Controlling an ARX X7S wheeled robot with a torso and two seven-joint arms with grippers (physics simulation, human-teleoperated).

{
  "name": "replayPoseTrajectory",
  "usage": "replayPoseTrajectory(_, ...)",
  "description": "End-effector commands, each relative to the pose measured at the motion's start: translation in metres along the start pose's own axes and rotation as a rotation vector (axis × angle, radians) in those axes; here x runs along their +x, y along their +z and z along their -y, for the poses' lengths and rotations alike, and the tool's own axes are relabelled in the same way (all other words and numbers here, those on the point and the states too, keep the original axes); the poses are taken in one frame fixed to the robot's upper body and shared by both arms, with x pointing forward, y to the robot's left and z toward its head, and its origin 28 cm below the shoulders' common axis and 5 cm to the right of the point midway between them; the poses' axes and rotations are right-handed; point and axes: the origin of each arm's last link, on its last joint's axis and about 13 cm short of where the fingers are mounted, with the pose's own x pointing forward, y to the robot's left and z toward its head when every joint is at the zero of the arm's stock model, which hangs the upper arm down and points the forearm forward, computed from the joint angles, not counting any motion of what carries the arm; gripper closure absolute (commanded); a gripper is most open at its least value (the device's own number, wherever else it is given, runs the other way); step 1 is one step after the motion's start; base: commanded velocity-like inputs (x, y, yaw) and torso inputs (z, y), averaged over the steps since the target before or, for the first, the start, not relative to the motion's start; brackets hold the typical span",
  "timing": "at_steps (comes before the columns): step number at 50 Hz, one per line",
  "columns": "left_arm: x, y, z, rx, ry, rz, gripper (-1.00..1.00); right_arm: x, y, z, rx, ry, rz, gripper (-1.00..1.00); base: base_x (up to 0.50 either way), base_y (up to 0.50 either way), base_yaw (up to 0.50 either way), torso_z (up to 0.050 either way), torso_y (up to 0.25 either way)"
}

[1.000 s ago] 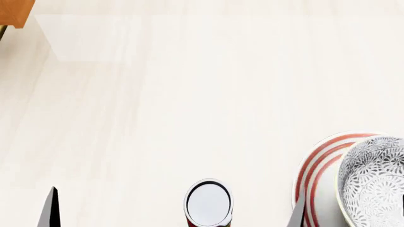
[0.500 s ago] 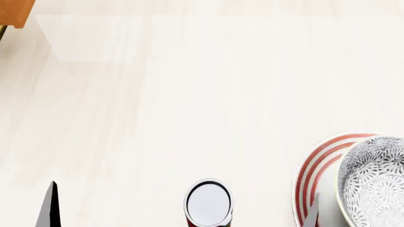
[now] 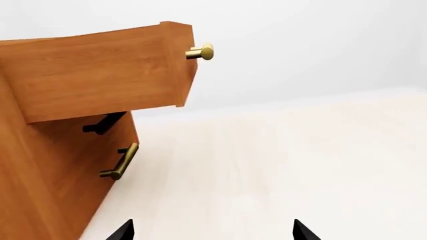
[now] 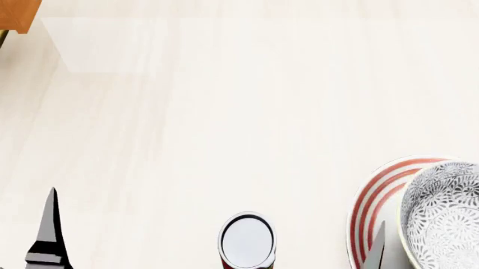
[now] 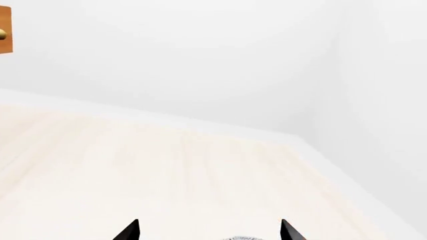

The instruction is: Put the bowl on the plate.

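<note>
Two things overlap already: the bowl (image 4: 445, 216) sits on the plate (image 4: 372, 197), right of the can (image 4: 247, 241). Both tools, left (image 3: 211, 231) and right (image 5: 208, 230), gape empty, holding nothing.

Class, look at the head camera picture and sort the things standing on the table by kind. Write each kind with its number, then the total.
Bowl, grey-black floral: 1
Plate, red-ringed: 1
Can, seen from above: 1
Total: 3
</note>
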Motion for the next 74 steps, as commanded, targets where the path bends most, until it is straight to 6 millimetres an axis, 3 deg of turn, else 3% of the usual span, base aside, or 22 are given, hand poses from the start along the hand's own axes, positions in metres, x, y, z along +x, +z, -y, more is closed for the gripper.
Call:
replayPoseTrajectory(1,0.006,0.007,-0.005,0.0,0.015,0.038,-1.0,0.015,0.006,-0.009,0.042,0.019,0.044,-1.0,0.0,0.0,0.0,0.0,0.0)
replayPoseTrajectory(9,0.0,0.012,-0.011,-0.001,0.029,0.05,-1.0,0.018,0.003,-0.013,0.047,0.03,0.035,-1.0,0.0,0.0,0.0,0.0,0.0)
replayPoseTrajectory(14,-0.004,0.018,-0.012,-0.001,0.036,0.063,-1.0,0.007,0.005,-0.006,0.045,0.016,0.032,-1.0,0.0,0.0,0.0,0.0,0.0)
replayPoseTrajectory(21,-0.007,0.024,-0.013,-0.001,0.036,0.076,-1.0,0.007,0.009,-0.002,0.046,0.004,0.052,-1.0,0.0,0.0,0.0,0.0,0.0)
replayPoseTrajectory(36,-0.008,0.033,-0.038,0.008,0.15,0.1,-1.0,-0.001,0.018,0.031,0.03,-0.115,0.076,-1.0,0.0,0.0,0.0,0.0,0.0)
replayPoseTrajectory(63,-0.011,0.041,-0.056,0.015,0.24,0.119,-1.0,0.025,0.032,0.034,0.011,-0.229,0.103,-1.0,0.0,0.0,0.0,0.0,0.0)
replayPoseTrajectory(65,-0.012,0.042,-0.057,0.015,0.248,0.119,-1.0,0.028,0.023,-0.004,0.091,0.036,0.323,-1.0,0.0,0.0,0.0,0.0,0.0)
replayPoseTrajectory(67,-0.012,0.042,-0.06,0.014,0.258,0.122,-1.0,0.017,0.024,-0.037,0.367,0.284,0.239,-1.0,0.0,0.0,0.0,0.0,0.0)
replayPoseTrajectory(69,-0.013,0.043,-0.062,0.014,0.268,0.124,-1.0,0.01,0.023,-0.049,0.58,0.364,0.225,-1.0,0.0,0.0,0.0,0.0,0.0)
replayPoseTrajectory(74,-0.014,0.043,-0.065,0.015,0.285,0.127,-1.0,-0.02,-0.011,0.018,0.337,-0.049,-0.004,-1.0,0.0,0.0,0.0,0.0,0.0)
